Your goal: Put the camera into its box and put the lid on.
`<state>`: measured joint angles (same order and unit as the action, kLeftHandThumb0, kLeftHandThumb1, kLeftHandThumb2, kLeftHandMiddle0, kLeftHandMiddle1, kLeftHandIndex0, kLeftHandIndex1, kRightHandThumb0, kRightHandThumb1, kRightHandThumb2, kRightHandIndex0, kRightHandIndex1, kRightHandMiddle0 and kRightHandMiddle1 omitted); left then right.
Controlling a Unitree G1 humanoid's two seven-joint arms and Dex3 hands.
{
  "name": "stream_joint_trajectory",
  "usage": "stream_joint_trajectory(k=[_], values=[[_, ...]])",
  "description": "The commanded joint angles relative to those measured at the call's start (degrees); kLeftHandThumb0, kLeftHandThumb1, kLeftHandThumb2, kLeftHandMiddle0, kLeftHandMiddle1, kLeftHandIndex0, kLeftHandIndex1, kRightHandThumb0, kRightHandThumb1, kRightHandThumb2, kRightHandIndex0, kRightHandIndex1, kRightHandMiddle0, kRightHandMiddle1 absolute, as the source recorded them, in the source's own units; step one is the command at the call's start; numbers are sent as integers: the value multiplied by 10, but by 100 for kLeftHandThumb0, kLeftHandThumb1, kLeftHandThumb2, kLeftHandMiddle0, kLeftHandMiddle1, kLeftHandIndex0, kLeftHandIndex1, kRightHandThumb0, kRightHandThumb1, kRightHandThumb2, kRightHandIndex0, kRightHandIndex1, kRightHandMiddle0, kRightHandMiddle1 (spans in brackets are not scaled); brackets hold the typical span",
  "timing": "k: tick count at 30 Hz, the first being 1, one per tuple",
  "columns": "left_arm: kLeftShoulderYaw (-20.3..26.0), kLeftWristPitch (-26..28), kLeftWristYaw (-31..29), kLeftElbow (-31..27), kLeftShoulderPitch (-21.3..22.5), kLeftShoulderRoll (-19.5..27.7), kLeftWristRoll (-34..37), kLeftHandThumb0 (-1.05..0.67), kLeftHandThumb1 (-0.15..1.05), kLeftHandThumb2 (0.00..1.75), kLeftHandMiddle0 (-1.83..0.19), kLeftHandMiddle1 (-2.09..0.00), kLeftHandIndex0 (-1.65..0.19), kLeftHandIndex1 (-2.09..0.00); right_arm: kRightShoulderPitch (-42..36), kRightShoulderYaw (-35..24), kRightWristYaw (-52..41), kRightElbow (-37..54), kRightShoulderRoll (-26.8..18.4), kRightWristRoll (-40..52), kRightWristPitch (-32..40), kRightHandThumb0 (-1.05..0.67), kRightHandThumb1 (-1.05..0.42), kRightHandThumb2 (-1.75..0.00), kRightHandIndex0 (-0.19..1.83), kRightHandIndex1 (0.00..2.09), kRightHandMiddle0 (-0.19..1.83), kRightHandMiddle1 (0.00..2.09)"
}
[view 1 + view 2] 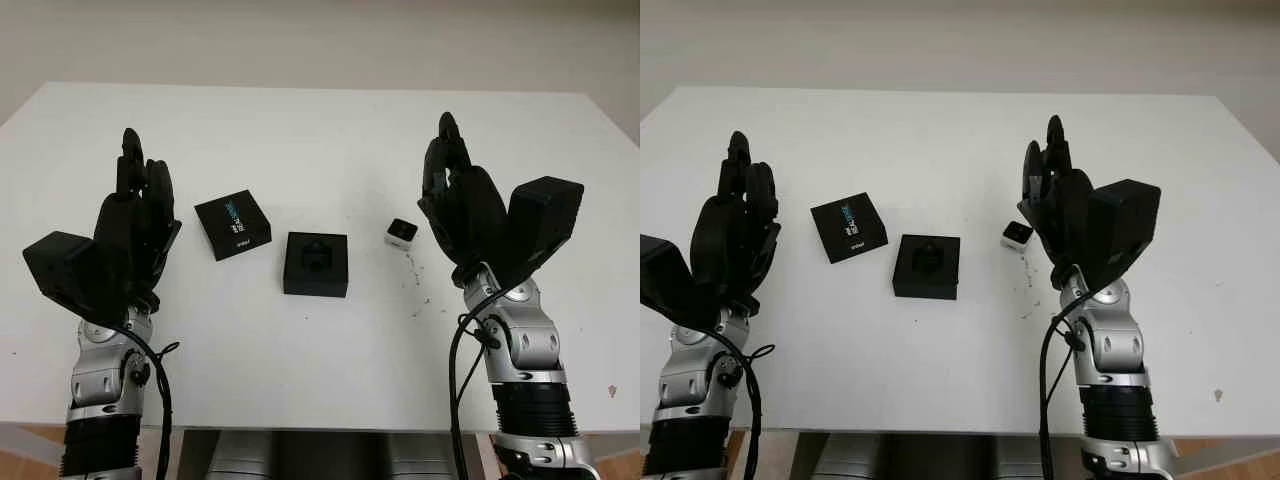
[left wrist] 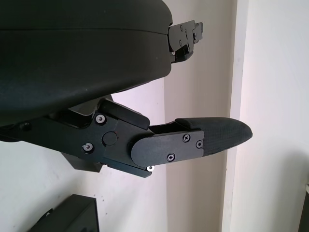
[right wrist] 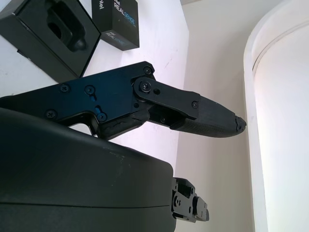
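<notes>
Camera (image 1: pixel 401 232) sits small and white on the table (image 1: pixel 320 130), just beside the raised right hand (image 1: pixel 462 200). Left of it lies the open black box (image 1: pixel 316 263), then its lid (image 1: pixel 233 224). Both hands are open, holding nothing; the left hand (image 1: pixel 135 225) is raised left of the lid.

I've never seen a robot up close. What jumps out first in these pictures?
Two big black robot hands raised over a white table: the left robot hand at the left side, the right robot hand at the right, both open and holding nothing. Between them lie an open black box at the centre, its lid just left of it, and a small white camera beside the right robot hand.
</notes>
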<state>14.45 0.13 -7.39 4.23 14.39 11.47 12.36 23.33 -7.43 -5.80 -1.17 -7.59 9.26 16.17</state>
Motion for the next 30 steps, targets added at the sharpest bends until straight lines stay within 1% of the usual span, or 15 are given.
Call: stream_joint_trajectory(k=[1,10,14,18,19,20,21,22,24,25,26,27,28,29,30], values=[[-1,-1,-6,-16,-8,7,0,-83,105,55,19,-2,19,-1,-5,1,0,22,-1,0,0,-72,-105,-74,-19,0,-19,0],[-1,-7,-17,-2,-6,3,3,-82,105,54,19,-3,19,-1,-1,6,-3,21,-7,-1,15,-69,-105,-74,-19,0,-19,0],[1,-9,-15,1,-8,0,5,-83,105,54,19,-2,19,0,14,1,-15,15,-38,-10,20,-68,-105,-71,-19,0,-19,0],[3,-14,-16,0,-12,0,7,-82,105,54,19,-3,19,0,51,-7,-47,-11,-85,-17,4,-62,-105,-55,-12,5,-11,6],[4,-14,-17,1,-12,-1,8,-82,105,54,19,-3,19,0,67,-6,-43,-20,-99,-30,10,-61,-105,-52,-10,6,-9,7],[4,-15,-18,1,-12,-1,9,-82,105,54,19,-2,19,0,78,-5,-39,-26,-108,-39,15,-59,-105,-40,0,11,1,13],[3,-12,-18,0,-13,-1,10,-82,105,54,19,-2,19,0,94,-1,-40,-40,-126,-55,18,-58,-105,-36,3,12,5,15],[3,-9,-19,-2,-14,-1,12,-82,105,54,19,-2,19,0,111,4,-44,-56,-143,-69,20,-58,-105,-25,15,17,10,37],[3,-5,-20,-3,-14,-1,14,-82,105,54,19,-2,19,0,140,9,-57,-92,-171,-87,18,-58,-105,-15,29,23,6,77],[3,-5,-20,-2,-13,-1,15,-81,105,54,19,-2,19,0,152,12,-64,-108,-181,-93,16,-55,-103,-10,38,28,9,92],[3,-5,-21,-1,-13,0,15,-81,105,54,19,-2,19,0,164,20,-68,-119,-192,-106,17,-54,-102,-8,41,33,9,99],[3,-5,-22,-1,-12,0,16,-81,105,54,19,-2,19,0,174,33,-73,-128,-205,-126,17,-54,-101,-7,42,38,9,101],[3,-5,-22,0,-12,0,17,-81,105,53,19,-2,19,0,184,46,-82,-139,-218,-142,12,-56,-100,-6,41,43,12,95],[3,-6,-21,1,-11,0,16,-81,105,53,19,-2,19,0,192,59,-91,-150,-229,-159,4,-56,-99,-6,32,60,13,91],[3,-5,-20,1,-10,0,16,-81,105,52,19,-2,19,0,201,70,-100,-164,-238,-172,-7,-56,-98,-5,25,69,13,89]])
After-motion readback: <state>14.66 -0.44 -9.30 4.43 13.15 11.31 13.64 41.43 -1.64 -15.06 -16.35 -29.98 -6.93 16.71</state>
